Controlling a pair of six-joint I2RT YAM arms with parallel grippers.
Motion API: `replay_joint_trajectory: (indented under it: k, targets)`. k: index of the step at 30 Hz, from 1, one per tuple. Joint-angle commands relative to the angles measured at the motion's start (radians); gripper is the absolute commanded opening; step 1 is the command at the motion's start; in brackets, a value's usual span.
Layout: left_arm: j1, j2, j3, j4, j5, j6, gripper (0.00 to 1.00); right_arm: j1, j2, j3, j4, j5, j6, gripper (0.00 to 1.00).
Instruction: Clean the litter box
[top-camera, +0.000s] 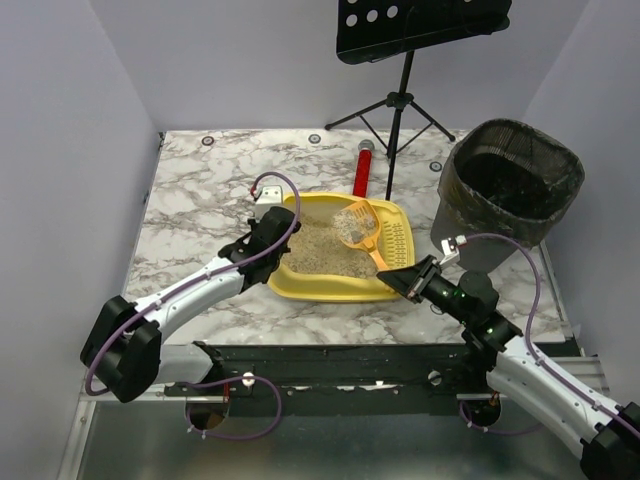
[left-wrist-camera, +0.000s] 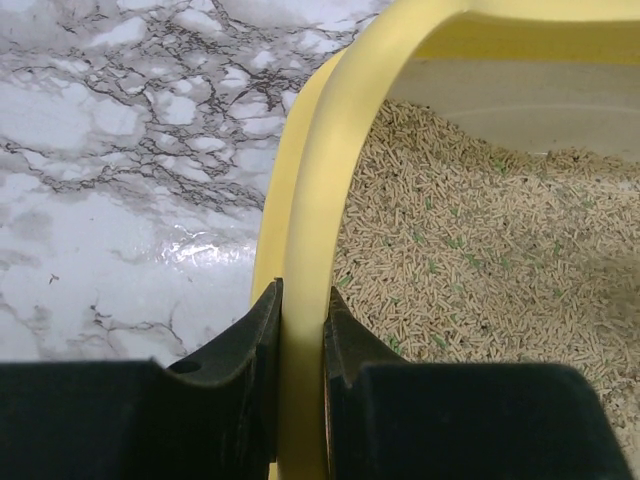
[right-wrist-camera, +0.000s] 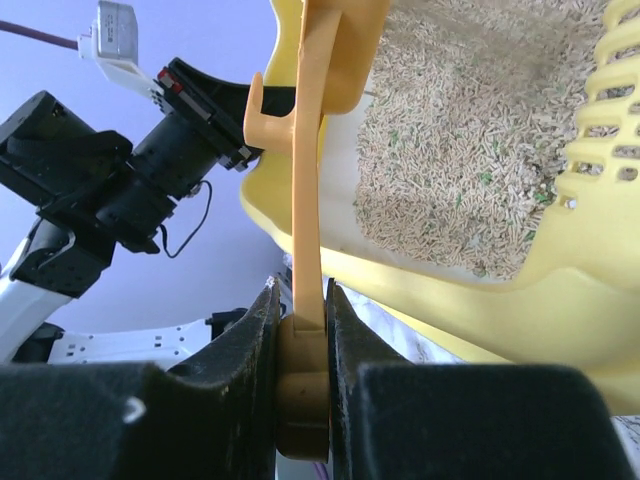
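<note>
The yellow litter box (top-camera: 300, 286) with beige pellet litter sits mid-table. My left gripper (top-camera: 283, 228) is shut on the box's left wall; in the left wrist view the yellow rim (left-wrist-camera: 320, 190) runs between my fingers (left-wrist-camera: 250, 340). My right gripper (top-camera: 408, 280) is shut on the handle of the orange-yellow slotted scoop (top-camera: 362, 228), whose head is raised over the litter with some pale material in it. In the right wrist view the scoop handle (right-wrist-camera: 310, 160) rises from my jaws beside the litter box (right-wrist-camera: 480, 300).
A black mesh bin (top-camera: 510, 185) with a dark liner stands at the right, beside the box. A red cylinder (top-camera: 363, 170) lies behind the box. A black music stand (top-camera: 400, 100) stands at the back. Grey walls enclose the marble table (top-camera: 190, 200).
</note>
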Motion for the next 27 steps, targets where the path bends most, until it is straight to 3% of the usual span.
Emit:
replay_joint_trajectory:
  k: [1,3,4,6,7,9,10,12,14,16,18,21,24,27]
  targets:
    - [0.010,-0.057,-0.010,-0.026,0.045,-0.065,0.00,0.001,-0.023,-0.003,0.077,-0.018,0.030,0.01]
    - [0.009,-0.061,-0.011,-0.025,0.055,-0.056,0.00,0.001,-0.038,0.032,0.011,-0.052,0.001,0.01]
    - [0.009,-0.060,-0.014,-0.020,0.063,-0.050,0.00,0.001,-0.051,0.043,-0.086,0.023,0.009,0.01]
    - [0.009,-0.052,-0.036,0.020,0.069,-0.050,0.00,0.002,-0.045,-0.030,0.032,0.043,0.060,0.01]
    - [0.010,-0.046,-0.036,0.027,0.072,-0.056,0.00,0.002,-0.027,-0.054,0.170,-0.033,0.084,0.01]
    - [0.010,-0.026,-0.031,0.031,0.086,-0.057,0.00,0.002,-0.020,-0.034,0.103,-0.096,0.078,0.01]
    - [0.010,-0.021,-0.028,0.031,0.080,-0.059,0.00,0.002,-0.052,-0.032,-0.013,-0.023,0.087,0.01]
    - [0.009,-0.011,-0.028,0.037,0.057,-0.067,0.00,0.002,-0.053,-0.080,0.083,0.025,0.165,0.01]
    - [0.010,-0.012,-0.019,0.015,0.048,-0.059,0.00,0.002,-0.026,-0.103,0.203,-0.028,0.231,0.01]
    - [0.012,-0.028,-0.022,0.006,0.028,-0.059,0.00,0.004,-0.042,-0.080,0.094,-0.065,0.239,0.01]
    - [0.011,-0.041,-0.043,0.034,0.040,-0.059,0.00,0.019,-0.063,-0.103,0.110,0.025,0.251,0.01]
    - [0.010,-0.041,-0.050,0.043,0.060,-0.056,0.00,0.019,-0.103,-0.126,0.096,-0.038,0.279,0.01]
    - [0.010,-0.028,-0.037,0.043,0.051,-0.054,0.00,0.021,-0.128,-0.179,0.148,0.063,0.295,0.01]
    - [0.012,-0.021,-0.022,0.032,0.060,-0.047,0.00,0.021,-0.092,-0.114,0.098,-0.073,0.251,0.01]
